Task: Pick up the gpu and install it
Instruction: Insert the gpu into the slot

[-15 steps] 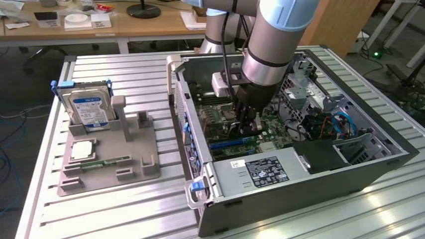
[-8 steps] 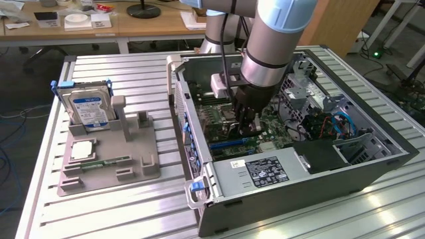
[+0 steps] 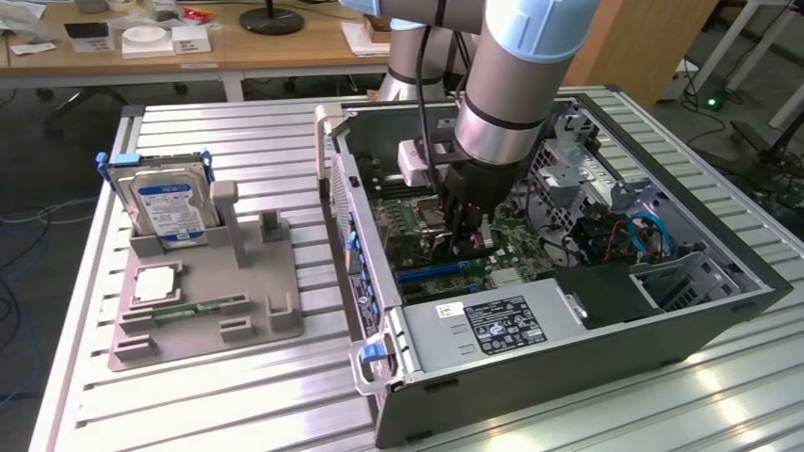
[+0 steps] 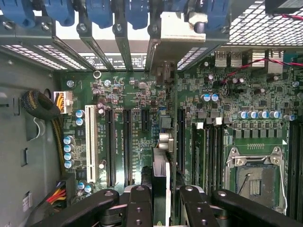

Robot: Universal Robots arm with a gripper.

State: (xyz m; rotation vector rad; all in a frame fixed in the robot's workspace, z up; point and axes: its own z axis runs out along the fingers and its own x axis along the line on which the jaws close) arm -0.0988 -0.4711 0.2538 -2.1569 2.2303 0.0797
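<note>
Black fingers point(image 4: 138, 208) are pinching the gpu point(image 4: 161, 182) between them with only a narrow gap, one on each flat face of the card, so the gripper point(image 3: 468, 243) is holding it on edge over the motherboard point(image 4: 128, 94). Seen from the wrist, the gpu is running straight out from between the fingers as a thin dark blade, lying alongside the long black expansion slots point(image 4: 110, 146) and a white slot point(image 4: 90, 142). Its far end is pointing toward a silvery metal tab point(image 4: 182, 29) at the case's rear wall, next to a row of blue clips point(image 4: 99, 12); whether its lower edge is sitting in a slot I cannot tell. The open processor socket point(image 4: 253, 177) is lying on the other side of the card from the white slot. In the exterior view, taking the gripper as the dial's centre, the arm point(image 3: 515, 85) is standing at twelve o'clock and reaching into the open computer case point(image 3: 703, 311), and the grey power supply point(image 3: 496, 325) is sitting at six o'clock. A grey holder point(image 3: 258, 282) is resting at nine o'clock on the slatted metal table point(image 3: 226, 132), outside the case on the exterior view's left, carrying an upright hard drive point(image 3: 169, 207) and a narrow green memory stick point(image 3: 201, 308) lying flat
</note>
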